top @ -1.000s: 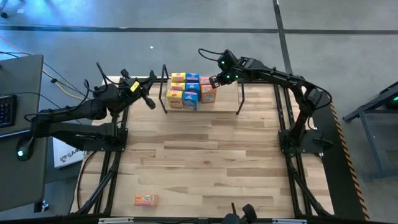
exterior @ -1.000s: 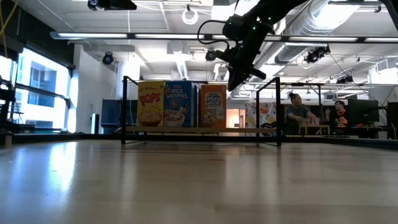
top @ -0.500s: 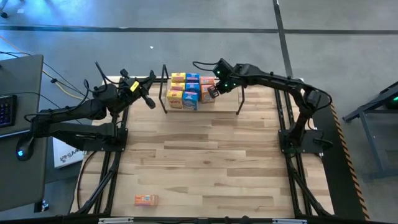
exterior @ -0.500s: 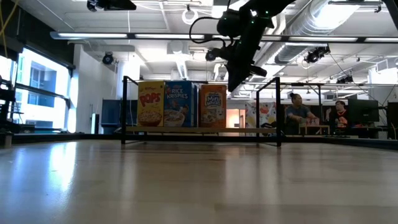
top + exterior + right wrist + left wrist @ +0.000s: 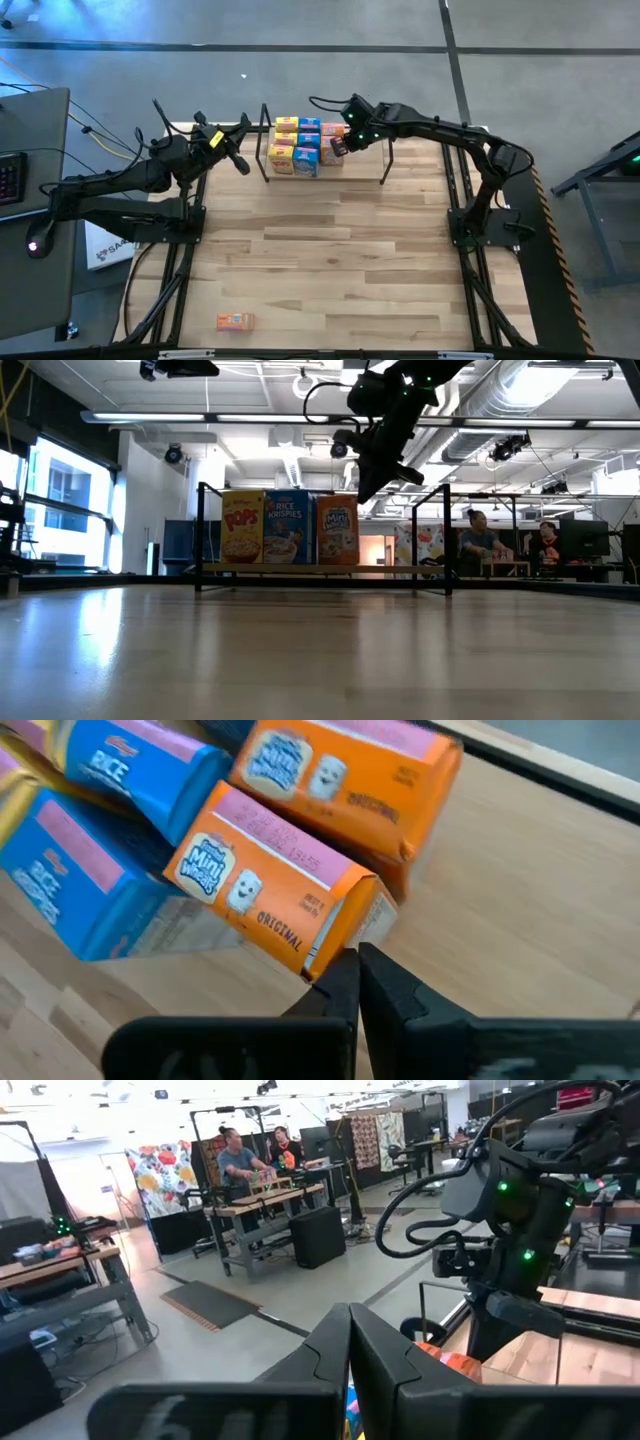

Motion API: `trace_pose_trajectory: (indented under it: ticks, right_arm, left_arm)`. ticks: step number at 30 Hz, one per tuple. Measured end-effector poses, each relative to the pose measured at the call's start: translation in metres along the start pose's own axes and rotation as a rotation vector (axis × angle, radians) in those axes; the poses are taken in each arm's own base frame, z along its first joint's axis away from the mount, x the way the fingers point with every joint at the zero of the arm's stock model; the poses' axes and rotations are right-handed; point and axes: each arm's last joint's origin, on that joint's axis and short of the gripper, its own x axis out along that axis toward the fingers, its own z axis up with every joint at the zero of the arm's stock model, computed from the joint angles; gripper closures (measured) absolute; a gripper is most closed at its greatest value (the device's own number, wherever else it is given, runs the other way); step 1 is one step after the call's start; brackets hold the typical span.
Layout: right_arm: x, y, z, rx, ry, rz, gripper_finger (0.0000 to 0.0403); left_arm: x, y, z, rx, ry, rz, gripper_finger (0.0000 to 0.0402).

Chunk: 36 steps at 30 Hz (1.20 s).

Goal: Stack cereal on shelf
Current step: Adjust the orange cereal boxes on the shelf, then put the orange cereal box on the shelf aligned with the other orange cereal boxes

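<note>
The right gripper [image 5: 340,146] hangs at about 1 o'clock on the table, over the shelf [image 5: 387,160], with its fingers pressed together and holding nothing. In the right wrist view the fingertips [image 5: 352,972] sit at the corner edge of the front orange box [image 5: 268,905] — a closed tip makes a narrow pusher, so this looks like a nudge to square the box against its neighbours rather than a grasp. Whether the tip actually touches the cardboard cannot be told.

The cereal stands in a block at about 12 o'clock: a yellow column [image 5: 286,142], a blue column [image 5: 308,143] and the orange boxes [image 5: 333,150] on the right side of the block. From the low view the front row reads yellow [image 5: 243,527], blue [image 5: 288,527], orange [image 5: 338,529], upright with printed fronts facing the camera, the orange one just beside the blue. The rest of the shelf, toward 1 o'clock, is free.

One more orange box [image 5: 235,321] lies flat near 7 o'clock, well apart from the shelf — by my reading the piece not yet stacked.

The left gripper [image 5: 241,164] waits near 11 o'clock just outside the shelf's looped end, fingers [image 5: 352,1350] shut together, clear of the right arm's work.
</note>
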Motion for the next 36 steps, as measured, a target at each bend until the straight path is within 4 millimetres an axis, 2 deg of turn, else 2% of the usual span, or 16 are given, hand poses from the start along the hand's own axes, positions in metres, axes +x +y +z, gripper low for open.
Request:
trace_pose_trajectory:
  ticks: [6,10,14,18,22,27,31,36]
  right_arm:
    - [-0.002,-0.002,-0.002,-0.026,0.018,-0.023,0.0403]
    - [-0.019,-0.002,-0.01,-0.066,0.042,-0.047,0.0403]
    - [-0.045,0.011,-0.035,-0.177,0.07,-0.132,0.0403]
    - [-0.069,0.032,-0.066,-0.275,-0.011,-0.17,0.0403]
    - [-0.073,0.045,-0.103,-0.252,-0.109,0.013,0.0403]
    - [-0.074,0.055,-0.141,-0.218,-0.269,0.348,0.0403]
    - [-0.081,0.058,-0.158,-0.205,-0.468,0.501,0.0403]
    - [-0.088,0.055,-0.164,-0.231,-0.578,0.527,0.0403]
  left_arm:
    - [-0.003,0.002,0.001,-0.02,-0.008,-0.004,0.0401]
    - [-0.013,0.004,-0.001,-0.111,0.009,-0.151,0.0401]
    - [-0.033,0.008,-0.006,-0.228,0.076,-0.405,0.0401]
    - [-0.051,0.015,-0.011,-0.336,0.108,-0.528,0.0401]
    - [-0.062,0.018,-0.027,-0.441,0.026,-0.558,0.0401]
    - [-0.068,0.016,-0.05,-0.56,-0.02,-0.591,0.0401]
    - [-0.068,0.014,-0.058,-0.593,-0.001,-0.594,0.0401]
    - [-0.067,0.014,-0.055,-0.57,-0.033,-0.579,0.0401]
